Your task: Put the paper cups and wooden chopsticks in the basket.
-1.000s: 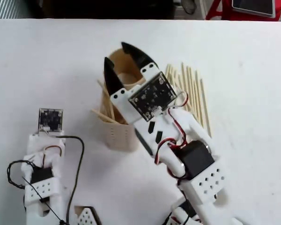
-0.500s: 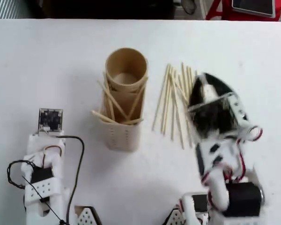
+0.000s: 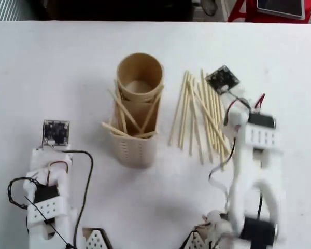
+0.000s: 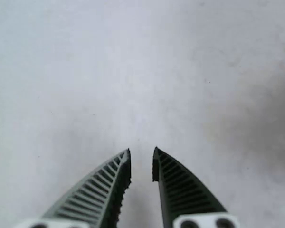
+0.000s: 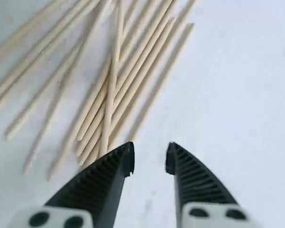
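A tan perforated basket (image 3: 132,142) lies on the white table, holding paper cups (image 3: 140,78) and several wooden chopsticks (image 3: 125,115) that stick out at angles. Several loose chopsticks (image 3: 197,116) (image 5: 109,90) lie fanned on the table to its right. My right gripper (image 5: 149,159) hangs just above the table at the near end of that pile, open by a small gap, with nothing between its fingers. The right arm (image 3: 251,140) stands over the pile's right side. My left gripper (image 4: 141,154) points at bare table, open by a narrow gap and holding nothing; its arm (image 3: 49,171) is left of the basket.
White table runs all around. Free room lies between the left arm and the basket, and right of the loose chopsticks. The table's far edge (image 3: 155,22) meets a dark background; a red frame (image 3: 238,10) stands beyond it.
The right arm swung from above the basket's cup to the right and now sits over the loose chopsticks, its jaws narrower than before. The left arm has not moved.
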Motion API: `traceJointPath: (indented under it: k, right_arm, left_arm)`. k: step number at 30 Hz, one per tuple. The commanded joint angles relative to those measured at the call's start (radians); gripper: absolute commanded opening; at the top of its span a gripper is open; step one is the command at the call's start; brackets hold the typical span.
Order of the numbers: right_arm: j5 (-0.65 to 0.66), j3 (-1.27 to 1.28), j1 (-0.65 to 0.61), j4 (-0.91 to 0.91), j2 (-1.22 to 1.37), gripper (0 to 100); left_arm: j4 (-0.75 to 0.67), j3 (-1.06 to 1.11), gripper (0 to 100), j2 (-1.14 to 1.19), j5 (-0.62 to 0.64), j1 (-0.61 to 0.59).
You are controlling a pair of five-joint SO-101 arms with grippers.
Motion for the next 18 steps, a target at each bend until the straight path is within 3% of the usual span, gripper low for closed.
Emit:
traceJointPath:
  k: [1,9,18]
  right_arm:
    - [0.011,-0.178,0.045,-0.021,0.231,19.0]
    - [0.017,-0.324,0.053,-0.019,0.527,18.4]
    - [0.011,-0.338,0.044,-0.005,0.532,18.4]
  left_arm:
    - [0.002,-0.002,10,-0.016,-0.012,-0.008]
    - [0.002,-0.002,10,-0.016,-0.012,-0.008]
    - [0.002,-0.002,10,-0.016,-0.012,-0.008]
